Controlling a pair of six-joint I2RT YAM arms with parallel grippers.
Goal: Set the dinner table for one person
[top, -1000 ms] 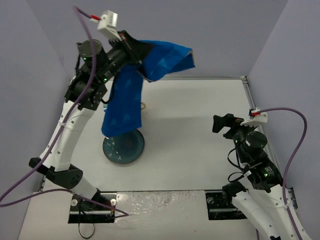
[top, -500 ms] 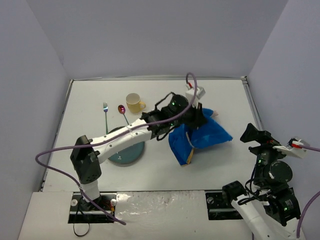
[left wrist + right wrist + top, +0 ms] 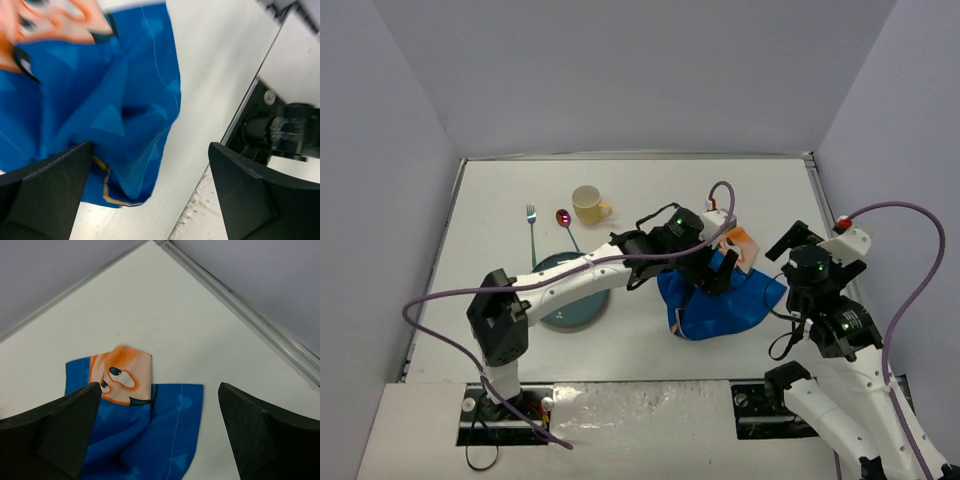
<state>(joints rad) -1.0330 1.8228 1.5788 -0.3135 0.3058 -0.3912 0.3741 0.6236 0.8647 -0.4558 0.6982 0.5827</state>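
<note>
The blue cartoon placemat [image 3: 725,300] lies crumpled on the white dinner table [image 3: 650,190], right of the middle, with an orange face patch turned up at its far edge. My left gripper [image 3: 712,272] hovers just over it, open. In the left wrist view the placemat [image 3: 125,100] bunches below the gripper [image 3: 150,192], and nothing is held between the fingers [image 3: 47,187]. My right gripper [image 3: 782,246] stands open just right of the cloth. The right wrist view has the placemat [image 3: 145,440] beneath the open gripper [image 3: 157,435], apart from it.
A teal plate [image 3: 575,305] sits left of the middle, partly under the left arm. Behind it are a yellow cup [image 3: 587,205], a fork [image 3: 531,228] and a spoon [image 3: 563,217]. The metal rim [image 3: 820,200] runs along the right edge.
My left arm swung the placemat from high at the back left down onto the table's right side, then opened and let it go. The right arm shifted a little to the right.
</note>
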